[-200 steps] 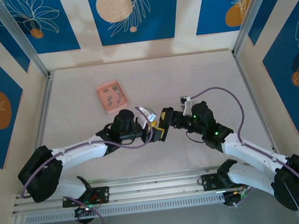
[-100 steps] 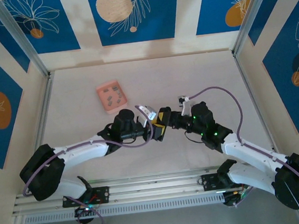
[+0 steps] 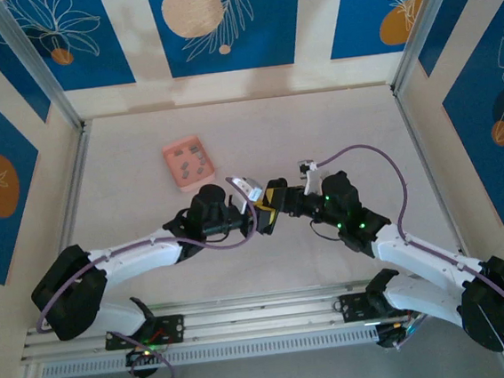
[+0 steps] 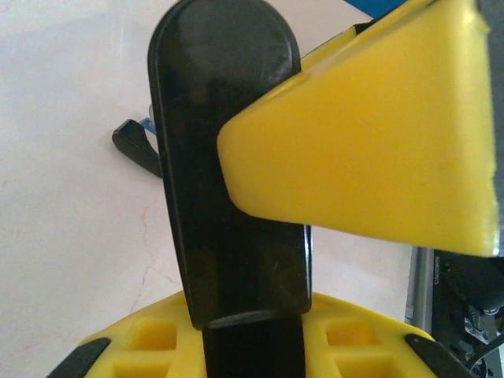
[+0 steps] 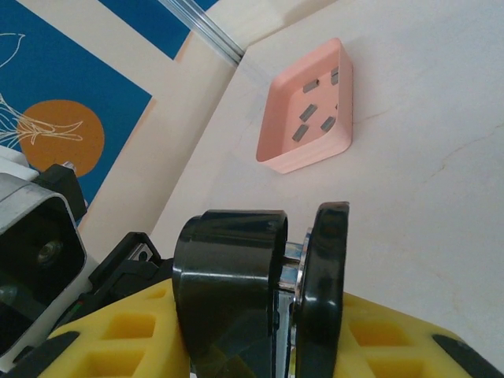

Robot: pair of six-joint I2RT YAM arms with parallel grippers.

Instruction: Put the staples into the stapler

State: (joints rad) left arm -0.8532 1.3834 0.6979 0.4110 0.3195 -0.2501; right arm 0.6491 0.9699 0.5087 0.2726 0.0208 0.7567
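The stapler (image 3: 250,192) is a black bar held above the table's middle, between both grippers. My left gripper (image 3: 247,214) is shut on it: in the left wrist view the stapler (image 4: 228,157) stands up out of the yellow jaws of the left gripper (image 4: 252,340). My right gripper (image 3: 272,207) meets it from the right. In the right wrist view the stapler (image 5: 236,283) is sprung apart, showing silvery metal, with the right gripper (image 5: 279,350) lying against both its sides. Staples (image 5: 309,112) lie as grey strips in the pink box (image 5: 272,146), which sits at the back left (image 3: 187,162).
One yellow finger (image 4: 370,150) of the right gripper crosses in front of the stapler in the left wrist view. Aluminium rails (image 3: 72,193) and patterned walls close the table (image 3: 335,127) in on three sides. The right arm's cable (image 3: 393,171) loops above the table.
My left jaws have closed on the stapler. The right gripper has shifted a little left toward the left gripper, and its jaws have narrowed slightly round the stapler.
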